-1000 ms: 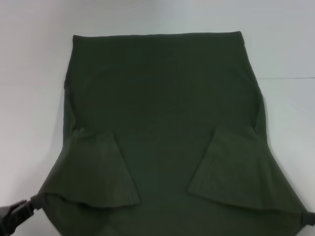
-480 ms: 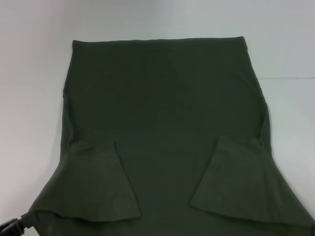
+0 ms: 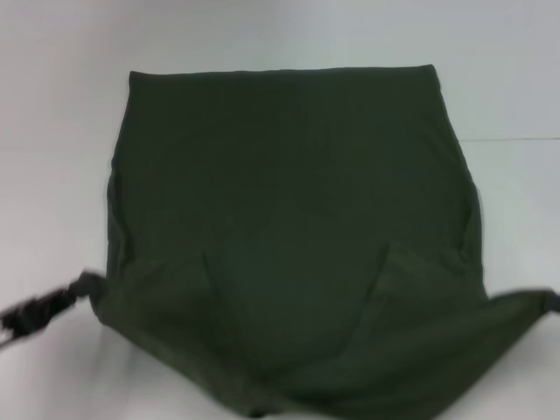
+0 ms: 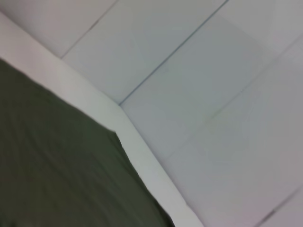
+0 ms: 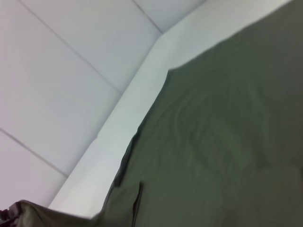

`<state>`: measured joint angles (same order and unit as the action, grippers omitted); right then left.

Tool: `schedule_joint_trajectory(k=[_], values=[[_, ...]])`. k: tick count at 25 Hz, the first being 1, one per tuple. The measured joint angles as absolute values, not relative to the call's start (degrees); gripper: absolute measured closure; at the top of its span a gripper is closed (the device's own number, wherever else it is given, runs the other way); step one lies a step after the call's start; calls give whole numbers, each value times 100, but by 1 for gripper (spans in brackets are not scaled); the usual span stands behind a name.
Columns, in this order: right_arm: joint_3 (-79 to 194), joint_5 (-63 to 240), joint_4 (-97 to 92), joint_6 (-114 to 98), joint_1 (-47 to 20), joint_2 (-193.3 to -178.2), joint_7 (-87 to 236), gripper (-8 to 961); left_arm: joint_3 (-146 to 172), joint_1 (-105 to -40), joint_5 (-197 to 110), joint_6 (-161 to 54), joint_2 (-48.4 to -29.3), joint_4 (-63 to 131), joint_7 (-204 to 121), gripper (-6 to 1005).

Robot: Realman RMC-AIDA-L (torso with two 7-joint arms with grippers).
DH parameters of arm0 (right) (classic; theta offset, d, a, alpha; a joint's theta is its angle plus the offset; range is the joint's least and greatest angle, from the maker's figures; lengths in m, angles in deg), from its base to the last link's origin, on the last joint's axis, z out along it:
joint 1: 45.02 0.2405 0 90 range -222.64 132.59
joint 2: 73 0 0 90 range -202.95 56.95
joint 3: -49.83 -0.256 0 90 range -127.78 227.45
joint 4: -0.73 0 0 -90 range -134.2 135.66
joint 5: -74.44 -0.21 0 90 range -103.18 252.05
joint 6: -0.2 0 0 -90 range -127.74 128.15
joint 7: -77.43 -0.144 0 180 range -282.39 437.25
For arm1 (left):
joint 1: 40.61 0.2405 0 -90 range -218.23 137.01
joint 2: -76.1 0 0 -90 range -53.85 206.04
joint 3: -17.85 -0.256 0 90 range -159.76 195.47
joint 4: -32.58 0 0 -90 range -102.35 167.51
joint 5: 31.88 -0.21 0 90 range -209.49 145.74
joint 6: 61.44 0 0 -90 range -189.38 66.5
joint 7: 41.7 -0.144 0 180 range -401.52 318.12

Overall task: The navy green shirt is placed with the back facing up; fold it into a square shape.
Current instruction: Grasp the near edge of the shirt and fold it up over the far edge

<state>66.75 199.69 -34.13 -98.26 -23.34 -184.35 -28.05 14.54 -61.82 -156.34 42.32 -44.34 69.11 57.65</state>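
Shirt (image 3: 289, 219) lies back up on the white table (image 3: 52, 131), far hem flat and square. We see both sleeves folded in over the body. Near end is raised off the table and held slack by two points. Left gripper (image 3: 39, 308) is clamped on the left corner at the head view's left edge. Right gripper (image 3: 553, 300) sits at the right edge, pinching the right corner. Between them the near edge sags.
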Motion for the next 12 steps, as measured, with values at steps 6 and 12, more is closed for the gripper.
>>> schedule_joint_trajectory(k=[6, 12], values=[[6661, 19967, -3406, -9113, -1682, -18423, -3087, 914, 1419, -7033, -15583, 2961, -4158, 6176, 5837, 973], [6671, 19968, -3195, -8060, -1045, -18402, -3100, 914, 1438, -7767, -15289, 1750, -4122, 5944, 5825, 973]])
